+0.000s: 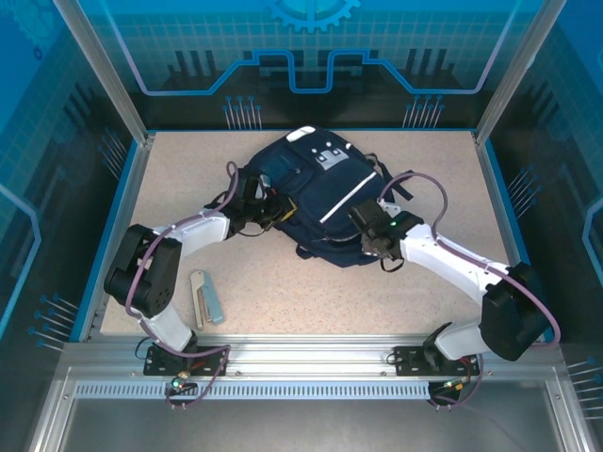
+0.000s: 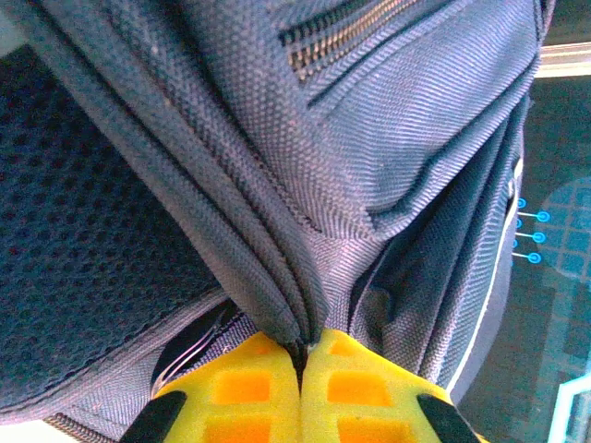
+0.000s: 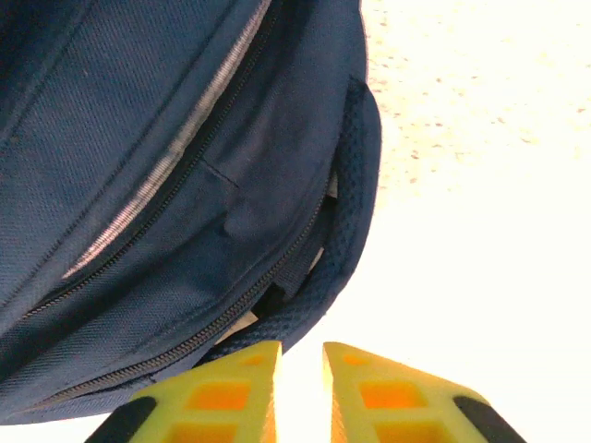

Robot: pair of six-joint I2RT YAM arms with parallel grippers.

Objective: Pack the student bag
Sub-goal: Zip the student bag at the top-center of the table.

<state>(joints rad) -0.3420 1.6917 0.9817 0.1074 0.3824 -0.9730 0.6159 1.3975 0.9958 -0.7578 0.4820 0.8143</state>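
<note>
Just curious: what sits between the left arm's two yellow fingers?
A seamed fold of the student bag, pinched in the shut left gripper; the left wrist view shows it.

- A speckled beige counter (image 1: 311, 301) takes up the middle of the top view, edged by a thin blue rim (image 1: 115, 226).
- At 12 o'clock stands a translucent blue back wall (image 1: 311, 56) printed with a grid, circuit lines and a gear motif.
- Matching blue side panels (image 1: 47, 188) close in at 9 and 3 o'clock.
- Slanted aluminium posts (image 1: 104, 66) rise at 11 and 1 o'clock.
- At 6 o'clock runs an aluminium rail (image 1: 311, 356), with a slotted strip (image 1: 311, 388) just below it.
- The light is bright and washes the counter to white in the right wrist view.
</note>
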